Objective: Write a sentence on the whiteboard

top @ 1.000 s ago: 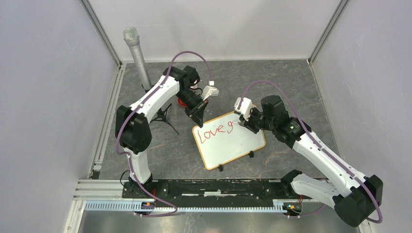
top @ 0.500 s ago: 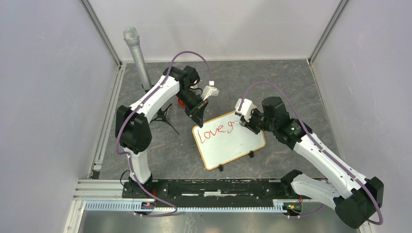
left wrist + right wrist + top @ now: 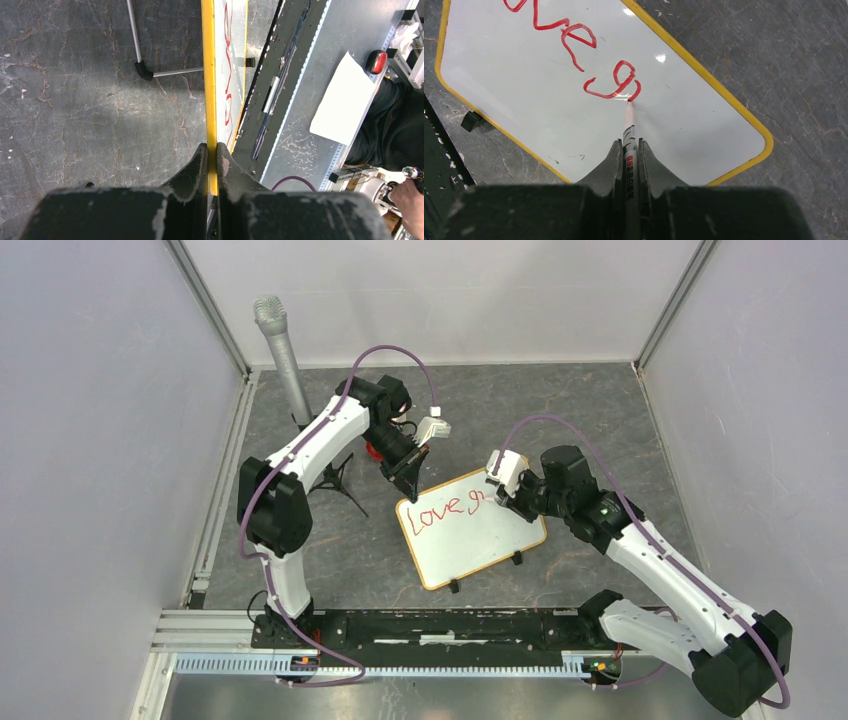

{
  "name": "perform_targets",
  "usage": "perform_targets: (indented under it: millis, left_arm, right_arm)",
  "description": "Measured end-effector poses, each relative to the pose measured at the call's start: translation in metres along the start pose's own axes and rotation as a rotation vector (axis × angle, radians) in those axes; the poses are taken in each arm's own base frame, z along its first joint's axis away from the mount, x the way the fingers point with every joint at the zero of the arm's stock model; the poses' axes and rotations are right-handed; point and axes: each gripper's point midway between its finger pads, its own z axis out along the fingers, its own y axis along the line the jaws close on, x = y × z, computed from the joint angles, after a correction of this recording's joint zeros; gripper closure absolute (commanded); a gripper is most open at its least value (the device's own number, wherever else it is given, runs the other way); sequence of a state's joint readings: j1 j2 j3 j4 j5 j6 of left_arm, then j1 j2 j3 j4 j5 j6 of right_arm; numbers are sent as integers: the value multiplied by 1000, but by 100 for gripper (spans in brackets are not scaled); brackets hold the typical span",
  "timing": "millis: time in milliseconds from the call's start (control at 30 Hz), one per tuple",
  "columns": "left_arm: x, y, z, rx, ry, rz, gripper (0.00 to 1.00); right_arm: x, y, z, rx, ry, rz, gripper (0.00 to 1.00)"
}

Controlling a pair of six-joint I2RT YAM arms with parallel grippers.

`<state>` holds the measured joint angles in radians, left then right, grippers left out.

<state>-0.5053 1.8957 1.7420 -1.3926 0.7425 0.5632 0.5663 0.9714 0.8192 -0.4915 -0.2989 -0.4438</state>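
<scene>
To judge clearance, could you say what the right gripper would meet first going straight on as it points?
The whiteboard: the marker held in the right gripper seems to touch it beside the red g.

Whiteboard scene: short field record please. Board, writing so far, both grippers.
whiteboard: framed, two black feet on its near edge
writing: red, reads "Love g", sentence unfinished
left gripper: shut on the whiteboard's edge
right gripper: shut on a marker
marker tip: touching the board at the end of the "g"
</scene>
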Motion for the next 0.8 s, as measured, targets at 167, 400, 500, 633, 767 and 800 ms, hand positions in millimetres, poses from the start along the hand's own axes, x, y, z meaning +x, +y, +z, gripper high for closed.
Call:
perform_targets:
  millis: [167, 400, 500, 633, 767, 800]
  left_arm:
    - [0, 0, 0, -1, 1, 0, 98]
    - [0, 0, 0, -1, 1, 0, 98]
    - [0, 0, 0, -1, 1, 0, 97]
    - [0, 0, 0, -1, 1, 0, 97]
    - [0, 0, 0, -1, 1, 0, 97]
    - [0, 0, 0, -1, 1, 0, 98]
  right_arm:
    - [-1, -1, 1, -2, 4, 4, 100]
    - [-6, -3, 3, -7, 2, 14, 100]
    - [-8, -5, 4, -5, 1, 14, 100]
    - [-10, -9, 2, 9, 0, 12, 100]
    - [-10, -14, 1, 26, 3, 14, 100]
    - [-10, -15, 0, 30, 3, 13, 100]
